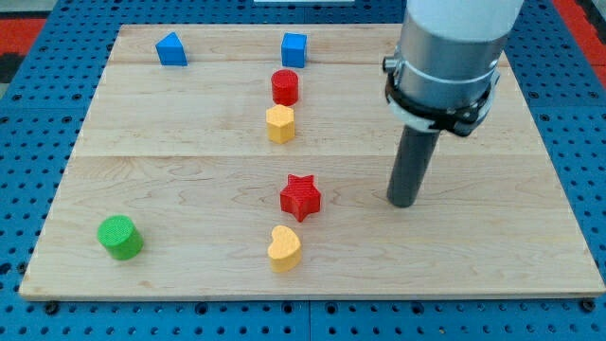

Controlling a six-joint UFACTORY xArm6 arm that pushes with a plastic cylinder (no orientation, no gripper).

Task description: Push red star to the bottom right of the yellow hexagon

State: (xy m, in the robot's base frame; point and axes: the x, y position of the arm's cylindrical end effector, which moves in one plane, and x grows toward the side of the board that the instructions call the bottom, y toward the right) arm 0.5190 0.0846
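Note:
The red star (pixel 300 197) lies near the middle of the wooden board. The yellow hexagon (pixel 280 123) sits above it, a little to the left, touching or nearly touching a red cylinder (pixel 285 86) just above. My tip (pixel 403 202) rests on the board to the right of the red star, at about its height, with a clear gap between them.
A yellow heart (pixel 284 248) lies just below the red star. A green cylinder (pixel 120 237) is at the lower left. Two blue blocks (pixel 171 49) (pixel 294 48) sit along the top edge. The board (pixel 492 256) lies on a blue pegboard.

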